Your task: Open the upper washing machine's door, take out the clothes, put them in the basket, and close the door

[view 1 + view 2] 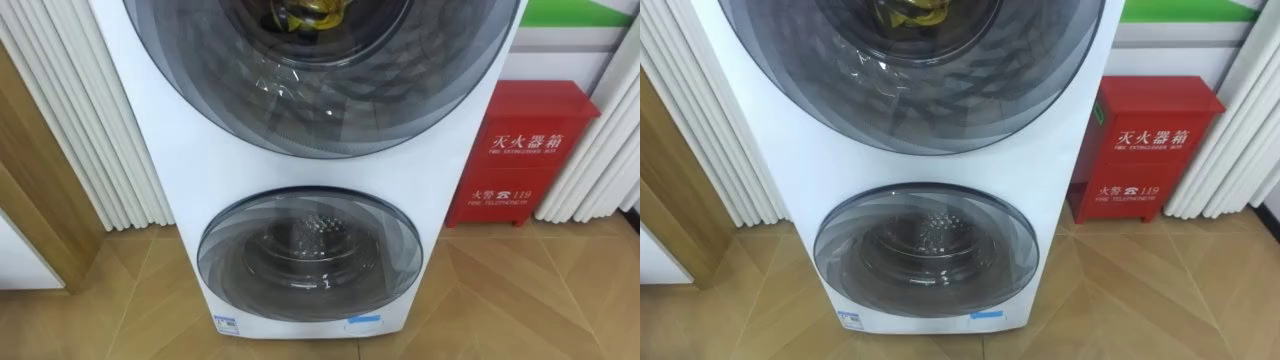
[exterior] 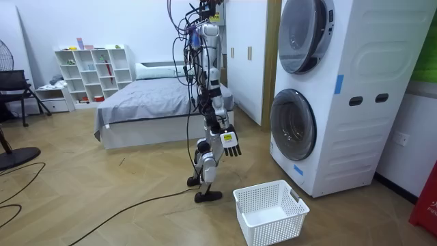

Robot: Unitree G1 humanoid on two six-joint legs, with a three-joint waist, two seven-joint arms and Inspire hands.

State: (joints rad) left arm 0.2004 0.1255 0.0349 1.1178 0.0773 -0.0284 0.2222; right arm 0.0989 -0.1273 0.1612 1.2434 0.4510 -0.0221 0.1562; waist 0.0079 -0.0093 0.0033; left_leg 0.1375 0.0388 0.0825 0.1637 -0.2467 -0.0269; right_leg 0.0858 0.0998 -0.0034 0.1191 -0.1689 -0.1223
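Tall white washing machine with two round glass doors stacked one above the other, seen close and head-on from the robot's head. Behind the robot, at nine o'clock of the room view, a grey bed. Upper door spanning twelve o'clock of the eye views, apparently shut, likewise in the room view. Lower door at six o'clock, shut, with a bare metal drum behind the glass. Red metal box at three o'clock, standing on the wooden floor just beside the machine. White laundry basket at five o'clock of the room view, on the floor between robot and machine, with nothing in it. Yellow clothes at twelve o'clock of the eye views, bunched inside the upper drum behind the glass and cut off by the top edge. Probably soft, light and limp, perhaps damp and clingy; nothing fragile, though prone to trailing or snagging on the door rim. Best taken by pinching a raised fold near the front of the bundle, after opening the upper door. Robot upright, facing the machine, near the basket. Right hand hanging low in front of the body on a slightly bent arm, fingers loose and pointing down, holding nothing, well apart from both doors.
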